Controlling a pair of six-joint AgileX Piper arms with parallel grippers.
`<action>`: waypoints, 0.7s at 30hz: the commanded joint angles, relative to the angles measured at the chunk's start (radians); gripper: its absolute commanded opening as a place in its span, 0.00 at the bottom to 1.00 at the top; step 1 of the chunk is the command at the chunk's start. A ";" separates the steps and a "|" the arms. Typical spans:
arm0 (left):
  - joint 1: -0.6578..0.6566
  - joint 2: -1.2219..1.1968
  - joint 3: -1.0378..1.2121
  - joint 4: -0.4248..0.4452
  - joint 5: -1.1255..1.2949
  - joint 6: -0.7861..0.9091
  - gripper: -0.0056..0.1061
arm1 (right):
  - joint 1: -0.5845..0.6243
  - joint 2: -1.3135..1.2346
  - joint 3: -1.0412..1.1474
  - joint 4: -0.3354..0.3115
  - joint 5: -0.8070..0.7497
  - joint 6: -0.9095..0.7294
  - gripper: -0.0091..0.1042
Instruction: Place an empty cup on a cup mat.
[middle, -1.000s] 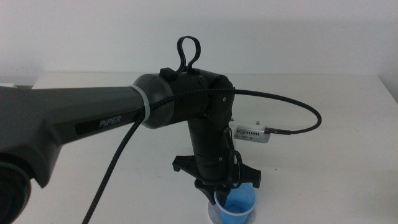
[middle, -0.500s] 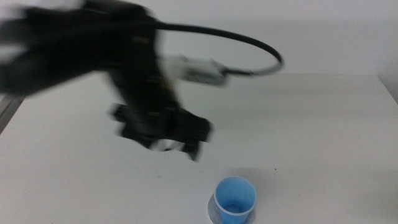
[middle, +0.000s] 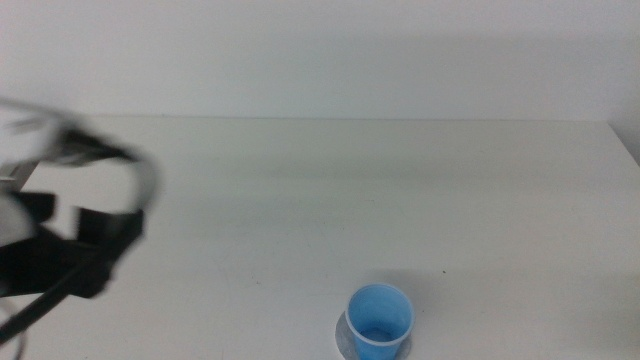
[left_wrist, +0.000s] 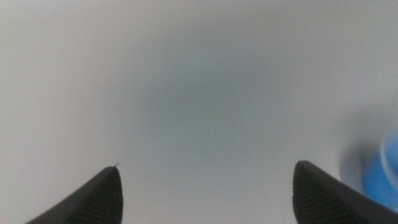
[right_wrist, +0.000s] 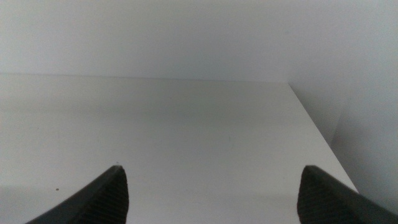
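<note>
The light-blue cup (middle: 379, 321) stands upright on the grey cup mat (middle: 343, 337) at the table's near edge, right of centre; only a sliver of the mat shows under it. The left arm is a dark blur at the far left of the middle view, well away from the cup. My left gripper (left_wrist: 205, 186) is open and empty over bare table, and a blurred edge of the cup (left_wrist: 384, 174) shows in its wrist view. My right gripper (right_wrist: 211, 186) is open and empty, out of the middle view.
The white table (middle: 400, 200) ends at a pale wall behind. Its right edge (right_wrist: 317, 137) shows in the right wrist view.
The left arm let go of the cup on the mat and swung away fast to the far left. The cup has stayed upright on the mat.
</note>
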 joint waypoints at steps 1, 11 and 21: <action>0.071 -0.114 0.128 0.057 -0.250 -0.022 0.89 | 0.002 -0.005 0.003 -0.005 -0.007 -0.004 0.90; 0.484 -0.513 0.600 0.046 -0.762 0.002 0.89 | 0.002 -0.005 0.003 -0.005 -0.007 -0.004 0.90; 0.555 -0.723 0.716 -0.023 -0.811 0.031 0.89 | 0.002 -0.005 0.003 -0.005 -0.007 -0.004 0.90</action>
